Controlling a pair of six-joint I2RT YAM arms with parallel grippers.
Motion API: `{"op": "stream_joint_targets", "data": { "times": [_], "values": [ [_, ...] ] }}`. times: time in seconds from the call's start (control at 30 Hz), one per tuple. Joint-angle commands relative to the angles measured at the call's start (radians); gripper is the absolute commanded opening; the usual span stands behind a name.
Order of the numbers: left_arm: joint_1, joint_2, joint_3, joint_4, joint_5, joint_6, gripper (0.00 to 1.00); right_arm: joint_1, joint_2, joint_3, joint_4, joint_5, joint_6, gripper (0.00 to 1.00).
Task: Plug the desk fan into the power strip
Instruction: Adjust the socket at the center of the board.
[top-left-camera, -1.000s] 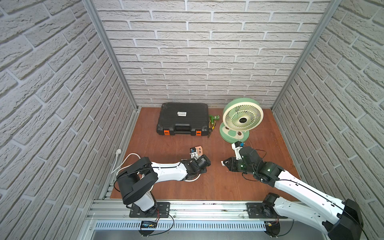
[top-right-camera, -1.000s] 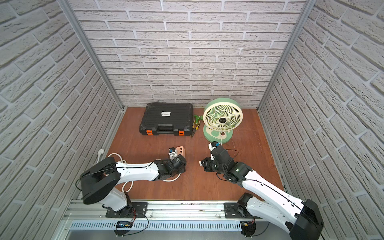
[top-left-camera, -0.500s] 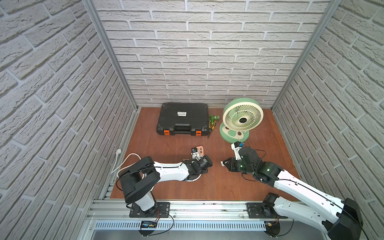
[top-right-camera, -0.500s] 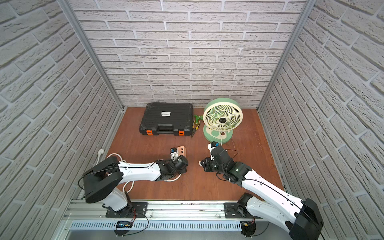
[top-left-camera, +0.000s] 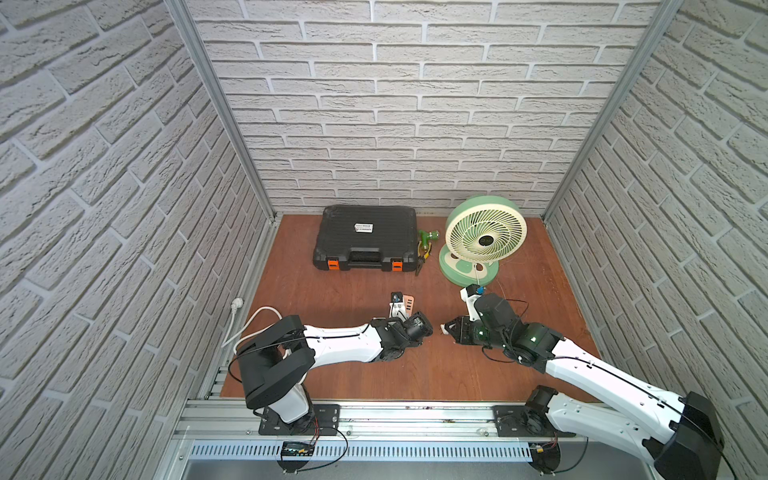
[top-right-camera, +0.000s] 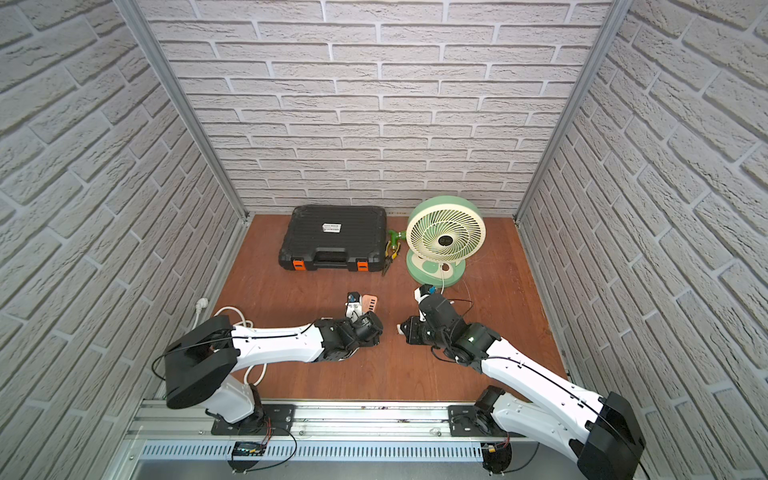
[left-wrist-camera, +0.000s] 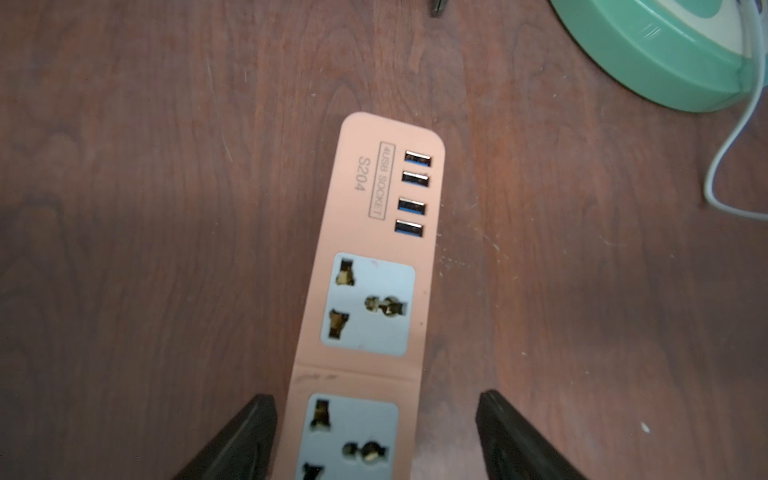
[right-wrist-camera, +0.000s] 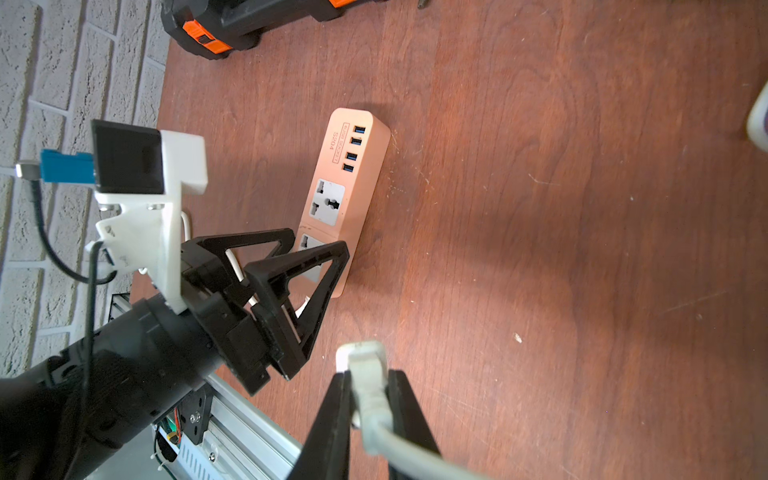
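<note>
Desk fan: We saw the desk fan (top-left-camera: 484, 241) standing at the far right of the surface (top-left-camera: 415, 374), with its thin cord (left-wrist-camera: 723, 166) trailing nearward.
Power strip: The power strip (left-wrist-camera: 374, 270) lay flat mid-surface, left of the fan. Its far socket was empty, and so was the near one as far as it showed.
Left tool: The left tool (left-wrist-camera: 374, 397) was spread, straddling the strip's near end with a gap on either side, so it gripped nothing.
Right tool: The right tool (right-wrist-camera: 370, 374) pinched the cord's white plug (right-wrist-camera: 361, 353), near the strip on its right but apart from it.
Done: We judged the plug picked up and brought close.
Left to do: We judged that lining the plug up over a socket and pressing it home remained, probably with the strip steadied first.
Hidden, strip: In both top views the left wrist covered most of the strip. Its near end was cut off in the left wrist view.
Hidden, plug: We could not see its prongs, so we could not tell which way they faced.
</note>
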Motion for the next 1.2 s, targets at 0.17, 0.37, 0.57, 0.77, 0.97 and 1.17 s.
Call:
{"op": "stream_joint_targets", "data": {
  "times": [0.17, 0.37, 0.57, 0.77, 0.97, 1.17],
  "values": [
    [-0.013, -0.157, -0.028, -0.095, -0.079, 0.099, 0.83, 0.012, -0.019, 0.019, 0.009, 0.020, -0.013, 0.03],
    [-0.010, -0.342, -0.091, -0.151, -0.109, 0.160, 0.89, 0.015, 0.003, 0.030, 0.027, 0.016, -0.020, 0.03],
    [0.051, -0.477, -0.183, -0.192, -0.076, 0.165, 0.89, 0.025, 0.038, 0.037, 0.062, 0.005, -0.011, 0.03],
    [0.114, -0.542, -0.287, -0.106, 0.028, 0.155, 0.81, 0.045, 0.069, 0.050, 0.079, 0.016, -0.002, 0.03],
    [0.216, -0.520, -0.334, -0.082, 0.092, 0.113, 0.30, 0.058, 0.096, 0.071, 0.076, 0.027, 0.004, 0.03],
    [0.270, -0.451, -0.325, -0.029, 0.096, 0.140, 0.00, 0.069, 0.103, 0.088, 0.072, 0.040, 0.008, 0.03]
  ]
}}
